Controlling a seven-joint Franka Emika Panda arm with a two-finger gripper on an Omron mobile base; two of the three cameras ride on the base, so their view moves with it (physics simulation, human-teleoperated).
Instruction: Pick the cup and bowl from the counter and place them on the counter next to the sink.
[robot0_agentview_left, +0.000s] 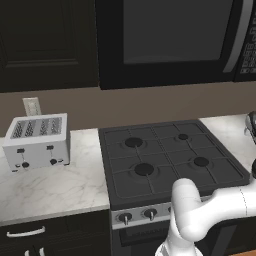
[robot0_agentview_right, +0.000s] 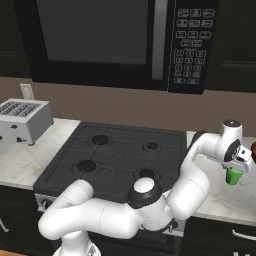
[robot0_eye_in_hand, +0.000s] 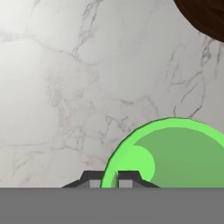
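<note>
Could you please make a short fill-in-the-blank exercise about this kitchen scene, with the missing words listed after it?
1. The gripper is shut on the rim of the ____ cup.
2. The toaster stands on the counter to the ____ of the stovetop.
3. The bowl near the cup is reddish-____.
4. The stovetop has ____ burners.

Missing words: green; left; brown; four
</note>
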